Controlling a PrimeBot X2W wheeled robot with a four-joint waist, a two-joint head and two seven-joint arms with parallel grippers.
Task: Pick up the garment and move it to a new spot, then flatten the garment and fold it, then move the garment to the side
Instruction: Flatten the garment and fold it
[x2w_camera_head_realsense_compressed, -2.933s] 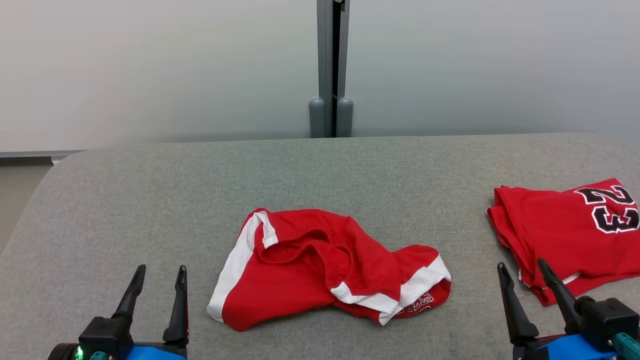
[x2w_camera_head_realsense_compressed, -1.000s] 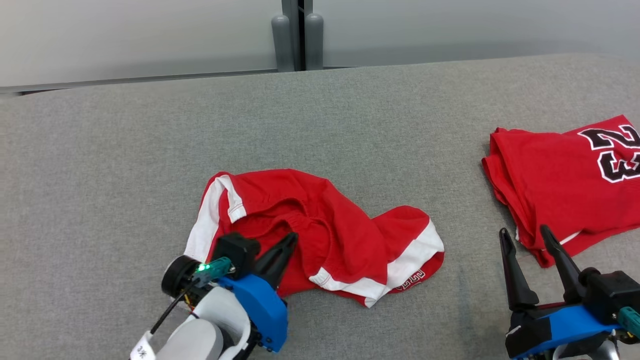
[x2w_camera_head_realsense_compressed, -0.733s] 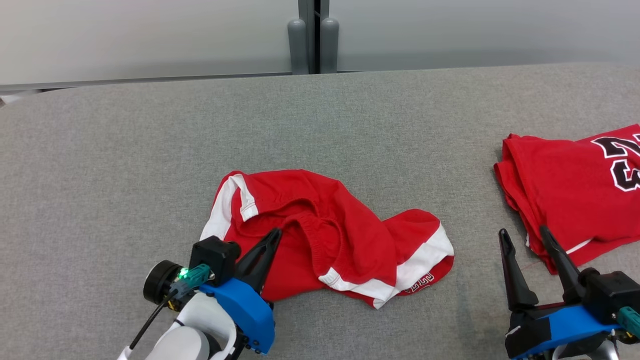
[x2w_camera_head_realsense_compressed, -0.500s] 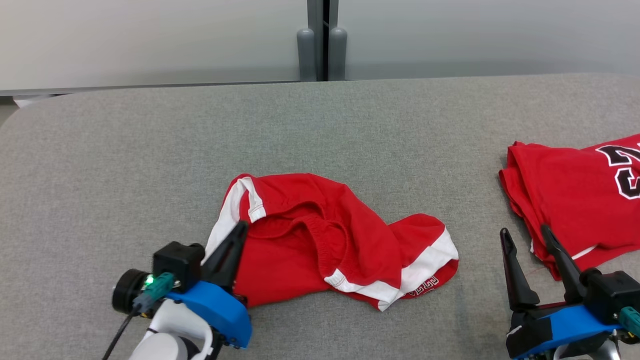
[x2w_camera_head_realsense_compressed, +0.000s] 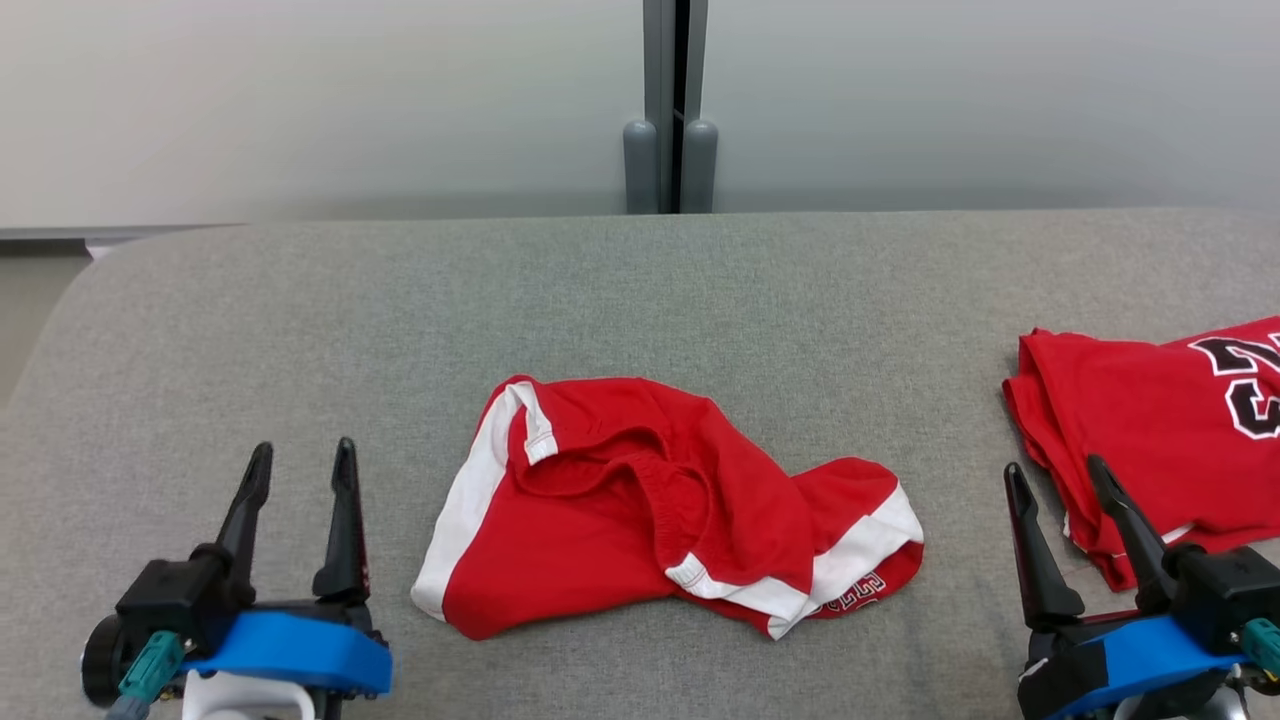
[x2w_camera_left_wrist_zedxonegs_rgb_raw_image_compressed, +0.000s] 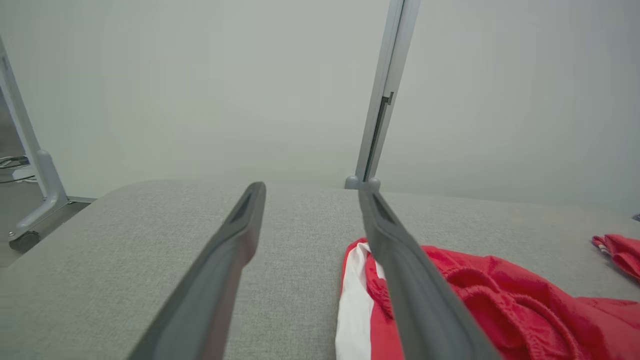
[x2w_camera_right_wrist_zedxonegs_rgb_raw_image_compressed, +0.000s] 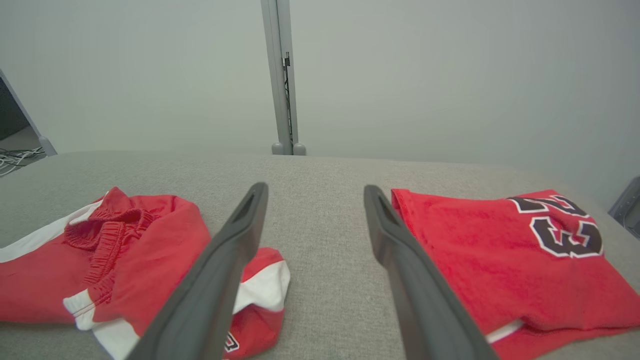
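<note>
Red, limp shorts (x2w_camera_head_realsense_compressed: 640, 510) lie crumpled in the middle of the table (x2w_camera_head_realsense_compressed: 300, 330) between the left fingers (x2w_camera_head_realsense_compressed: 345, 520) and right fingers (x2w_camera_head_realsense_compressed: 1030, 545), both spread and empty; light and floppy, I'd say, best pinched at the thick elastic waistband (x2w_camera_head_realsense_compressed: 650, 490) or white side stripe (x2w_camera_head_realsense_compressed: 470, 510).

- The folded jersey (x2w_camera_head_realsense_compressed: 1130, 430), just past the right gripper (x2w_camera_head_realsense_compressed: 1053, 465), runs off the head view's right edge, and its black number (x2w_camera_head_realsense_compressed: 1245, 390) is cut mid-digit.
- The lettering (x2w_camera_head_realsense_compressed: 848, 592) on the shorts (x2w_camera_head_realsense_compressed: 600, 540), at the end nearer the right gripper, is half tucked under a fold and too small to read.
- In the left wrist view, one finger of the left gripper (x2w_camera_left_wrist_zedxonegs_rgb_raw_image_compressed: 311, 189) covers part of the shorts.
</note>
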